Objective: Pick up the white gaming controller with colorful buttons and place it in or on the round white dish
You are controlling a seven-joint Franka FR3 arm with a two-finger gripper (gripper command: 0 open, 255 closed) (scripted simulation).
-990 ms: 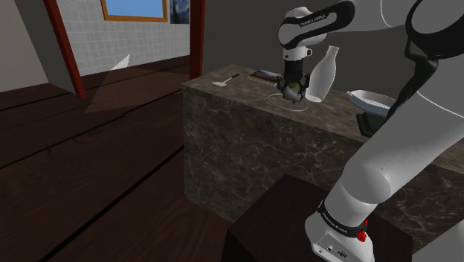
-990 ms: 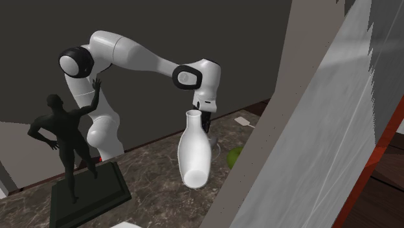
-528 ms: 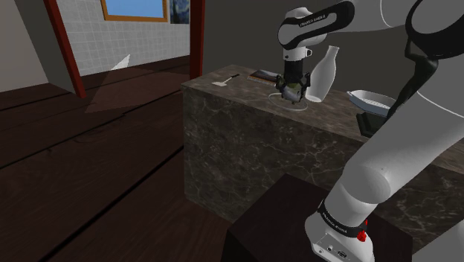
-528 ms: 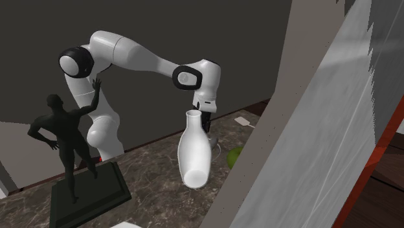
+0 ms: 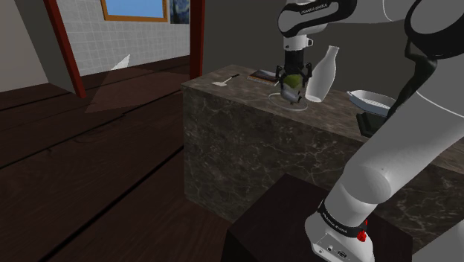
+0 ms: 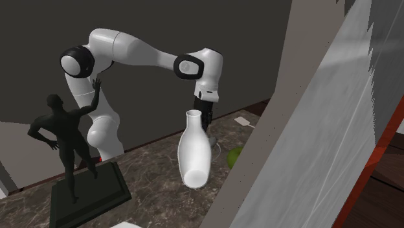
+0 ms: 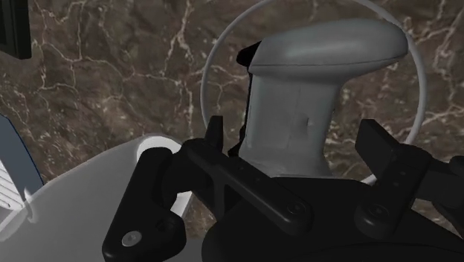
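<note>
My gripper [image 5: 291,85] hangs over the marble counter [image 5: 245,119], a little above a thin white ring [image 5: 291,105] that lies on it. In the wrist view the gripper [image 7: 297,141] is open, its two black fingers clear of the pale grey-white controller [image 7: 297,97], whose wide end is over the ring [image 7: 418,104]. In the shoulder view a separate green thing [image 5: 294,80] shows behind the gripper. A long, angular pale bowl stands further along the counter, toward the shoulder view's right.
A tall white vase [image 5: 322,73] stands right beside the gripper, also seen as the vase [image 6: 194,152] and the vase [image 7: 82,201]. A dark statue [image 6: 71,149] stands on the counter. A flat dark object [image 5: 264,74] and a small white item [image 5: 223,81] lie farther off.
The gripper has risen a little above the counter, but the controller has stayed down on the ring. The vase and the bowl have stayed put.
</note>
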